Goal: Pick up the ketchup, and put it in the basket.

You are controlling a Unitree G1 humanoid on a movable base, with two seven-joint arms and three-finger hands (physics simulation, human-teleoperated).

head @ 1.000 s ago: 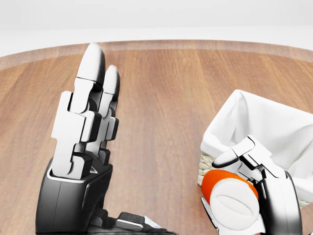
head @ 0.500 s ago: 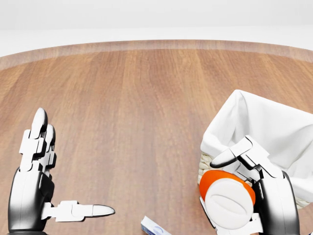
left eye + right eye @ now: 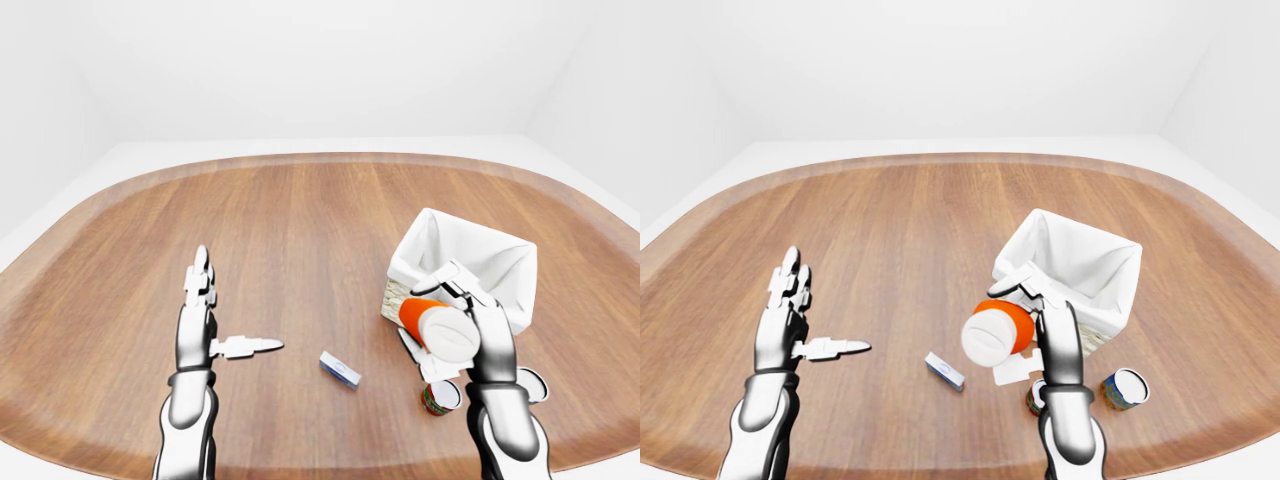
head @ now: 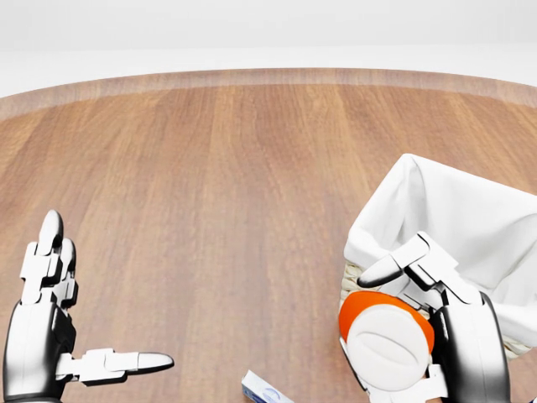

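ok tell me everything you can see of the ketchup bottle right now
The ketchup is an orange bottle with a broad white ridged cap, plastic-looking. It is tipped over, cap end toward the camera, lifted clear of the wooden table. The right hand is closed around it. In the left-eye view it sits beside the near-left corner of the white-lined basket, not yet inside.
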